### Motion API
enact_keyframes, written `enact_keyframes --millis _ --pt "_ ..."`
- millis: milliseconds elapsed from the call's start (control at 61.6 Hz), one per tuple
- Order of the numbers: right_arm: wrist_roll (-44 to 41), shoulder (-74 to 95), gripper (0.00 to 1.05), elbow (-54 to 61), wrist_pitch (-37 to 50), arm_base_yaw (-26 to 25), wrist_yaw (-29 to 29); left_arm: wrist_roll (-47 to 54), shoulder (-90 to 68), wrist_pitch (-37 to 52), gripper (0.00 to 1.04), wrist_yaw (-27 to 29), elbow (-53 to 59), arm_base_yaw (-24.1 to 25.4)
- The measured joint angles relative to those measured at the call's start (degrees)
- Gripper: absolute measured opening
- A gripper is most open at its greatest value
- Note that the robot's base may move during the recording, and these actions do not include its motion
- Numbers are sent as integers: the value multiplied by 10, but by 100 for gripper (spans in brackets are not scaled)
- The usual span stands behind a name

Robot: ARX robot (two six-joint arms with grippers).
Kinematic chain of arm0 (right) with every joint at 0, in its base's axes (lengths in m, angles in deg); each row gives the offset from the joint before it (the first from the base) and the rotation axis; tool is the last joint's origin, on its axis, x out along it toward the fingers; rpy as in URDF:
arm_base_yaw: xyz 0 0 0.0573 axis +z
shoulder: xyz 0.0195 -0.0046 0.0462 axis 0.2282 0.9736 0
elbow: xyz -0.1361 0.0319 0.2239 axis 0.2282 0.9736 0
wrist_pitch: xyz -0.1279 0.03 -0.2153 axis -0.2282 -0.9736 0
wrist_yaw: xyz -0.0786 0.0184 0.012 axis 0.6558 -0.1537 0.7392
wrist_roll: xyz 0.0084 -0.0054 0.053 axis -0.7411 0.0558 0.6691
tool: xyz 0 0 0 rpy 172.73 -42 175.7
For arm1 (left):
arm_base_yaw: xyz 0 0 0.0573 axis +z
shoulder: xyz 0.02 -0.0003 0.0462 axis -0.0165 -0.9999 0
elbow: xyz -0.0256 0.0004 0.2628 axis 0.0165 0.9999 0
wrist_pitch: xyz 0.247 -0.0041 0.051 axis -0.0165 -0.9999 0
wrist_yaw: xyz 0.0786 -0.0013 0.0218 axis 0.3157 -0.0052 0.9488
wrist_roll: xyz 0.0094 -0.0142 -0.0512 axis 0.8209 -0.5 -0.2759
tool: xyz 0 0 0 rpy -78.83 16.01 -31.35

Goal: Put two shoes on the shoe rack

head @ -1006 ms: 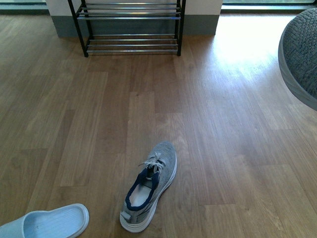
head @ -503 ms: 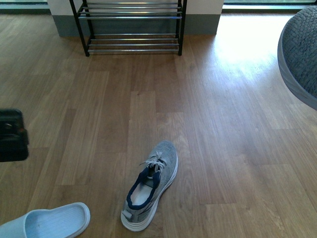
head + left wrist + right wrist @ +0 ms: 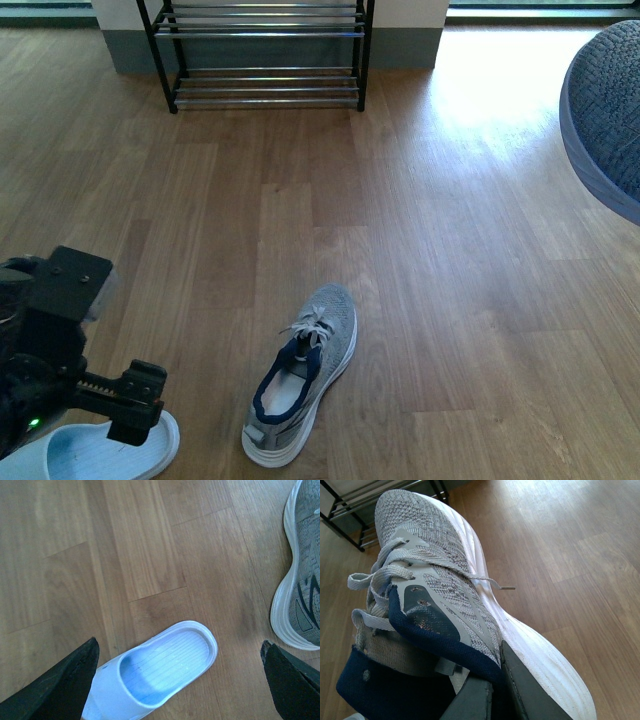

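One grey sneaker (image 3: 303, 375) lies on the wooden floor in the front view, toe pointing away, heel near the bottom edge. Its white sole (image 3: 295, 580) also shows in the left wrist view. My left gripper (image 3: 125, 400) has come in at the lower left, open, hanging over a light blue slipper (image 3: 155, 675) with nothing between its fingers. The other grey sneaker (image 3: 435, 595) is held up in the air at the right edge (image 3: 605, 120); my right gripper (image 3: 492, 690) is shut on its navy heel collar. The shoe rack (image 3: 262, 50) stands against the far wall.
The light blue slipper (image 3: 90, 450) lies at the bottom left, just left of the floor sneaker. A grey skirting and white wall (image 3: 410, 30) run behind the rack. Bare wood planks (image 3: 450, 250) stretch between the sneaker and the rack.
My left arm has come into the front view from the left and dropped down over the slipper. The floor sneaker and the held sneaker have hardly shifted.
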Motion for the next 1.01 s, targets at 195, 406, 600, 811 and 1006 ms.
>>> enact_keyframes --millis 195,406,600,811,1006 --pt "0 0 1 0 0 0 0 0 -110 -32 95 -69 -121 5" --pt "0 0 1 0 0 0 0 -5 -176 -76 95 -137 -227 -25" --pt "0 0 1 0 0 0 0 5 -162 -106 95 -197 -249 -47" --pt "0 0 1 0 0 0 0 29 -166 -137 95 -163 -254 -37" --pt "0 0 1 0 0 0 0 35 -193 -153 95 -185 -280 -40"
